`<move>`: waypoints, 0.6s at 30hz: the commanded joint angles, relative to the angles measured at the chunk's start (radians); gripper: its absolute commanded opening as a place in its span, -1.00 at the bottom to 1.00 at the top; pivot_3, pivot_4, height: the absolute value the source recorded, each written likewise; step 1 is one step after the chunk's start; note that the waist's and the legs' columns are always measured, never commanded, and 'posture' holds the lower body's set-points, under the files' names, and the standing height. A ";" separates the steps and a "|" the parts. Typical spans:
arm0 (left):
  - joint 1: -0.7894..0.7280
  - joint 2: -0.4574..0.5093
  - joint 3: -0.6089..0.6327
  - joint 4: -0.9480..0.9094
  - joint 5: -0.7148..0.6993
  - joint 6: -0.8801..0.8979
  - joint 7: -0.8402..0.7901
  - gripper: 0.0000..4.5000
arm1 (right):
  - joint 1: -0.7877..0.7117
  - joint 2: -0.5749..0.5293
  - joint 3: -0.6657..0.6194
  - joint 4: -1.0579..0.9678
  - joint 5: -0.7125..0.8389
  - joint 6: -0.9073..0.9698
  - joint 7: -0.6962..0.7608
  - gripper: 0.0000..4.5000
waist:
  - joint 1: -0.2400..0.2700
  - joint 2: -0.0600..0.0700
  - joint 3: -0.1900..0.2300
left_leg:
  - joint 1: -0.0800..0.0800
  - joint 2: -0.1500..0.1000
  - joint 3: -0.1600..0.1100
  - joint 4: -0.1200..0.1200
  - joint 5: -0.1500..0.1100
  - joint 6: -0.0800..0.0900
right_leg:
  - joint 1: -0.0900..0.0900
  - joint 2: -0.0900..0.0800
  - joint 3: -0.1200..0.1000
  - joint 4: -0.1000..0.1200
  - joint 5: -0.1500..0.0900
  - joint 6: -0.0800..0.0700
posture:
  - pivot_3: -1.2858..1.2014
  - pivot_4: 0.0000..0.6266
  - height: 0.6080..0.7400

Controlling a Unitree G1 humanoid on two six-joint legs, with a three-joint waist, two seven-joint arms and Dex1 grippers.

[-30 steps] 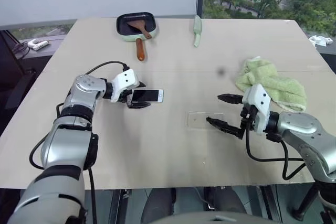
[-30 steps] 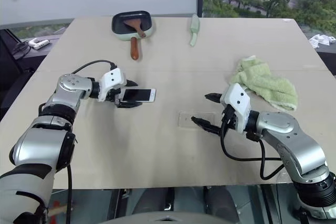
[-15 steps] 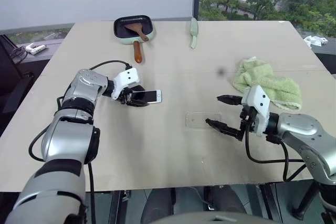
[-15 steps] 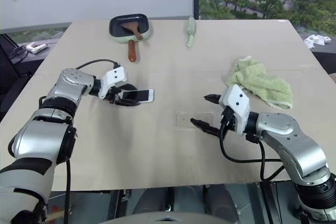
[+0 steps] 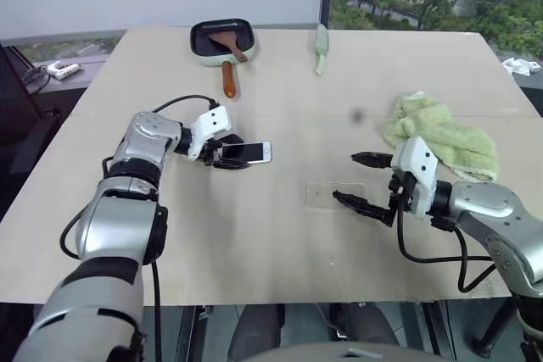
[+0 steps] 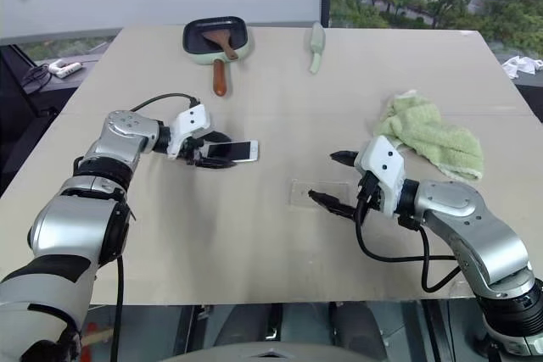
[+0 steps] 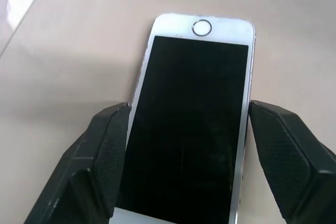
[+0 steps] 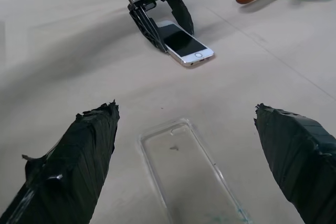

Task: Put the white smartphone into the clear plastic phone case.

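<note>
Since a second ago, your left gripper [image 5: 227, 153] has closed in from wide open, and its two black fingers now press the long edges of the white smartphone with the black screen [image 5: 248, 152]. Phone and gripper have shifted slightly toward the clear plastic phone case [image 5: 333, 195]; you cannot tell whether the phone is raised off the beige table [image 5: 280, 243]. Its home-button end points toward the case, from which it is well apart. The case lies flat on the table, with your right gripper [image 5: 362, 182] just beside it, its fingers spread wide apart, holding nothing. Beyond the case from you lies a crumpled green cloth [image 5: 441, 134].
</note>
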 commanded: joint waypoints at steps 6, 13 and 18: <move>0.052 -0.058 0.021 -0.396 -0.146 0.107 -0.077 0.33 | 0.051 -0.072 -0.119 0.050 0.000 -0.141 0.101 1.00 | 0.000 -0.001 0.001 | -0.009 0.000 -0.002 0.000 0.000 0.000 | -0.008 0.000 -0.002 -0.002 0.000 0.000 | 0.03 -0.52 1.00; 0.249 -0.134 -0.049 -0.875 -0.181 0.359 0.019 0.33 | 0.124 -0.123 -0.195 0.094 -0.028 -0.204 0.138 1.00 | -0.002 -0.001 0.001 | -0.008 0.000 -0.002 0.001 0.000 0.000 | -0.008 0.000 -0.001 0.000 0.000 0.000 | 0.03 -0.52 1.00; 0.371 -0.206 -0.144 -1.085 -0.137 0.473 0.152 0.33 | 0.165 -0.144 -0.225 0.082 -0.029 -0.206 0.137 1.00 | 0.001 0.000 0.001 | -0.006 0.000 -0.001 0.001 0.000 0.000 | -0.006 0.000 0.000 0.001 0.000 0.000 | 0.03 -0.52 1.00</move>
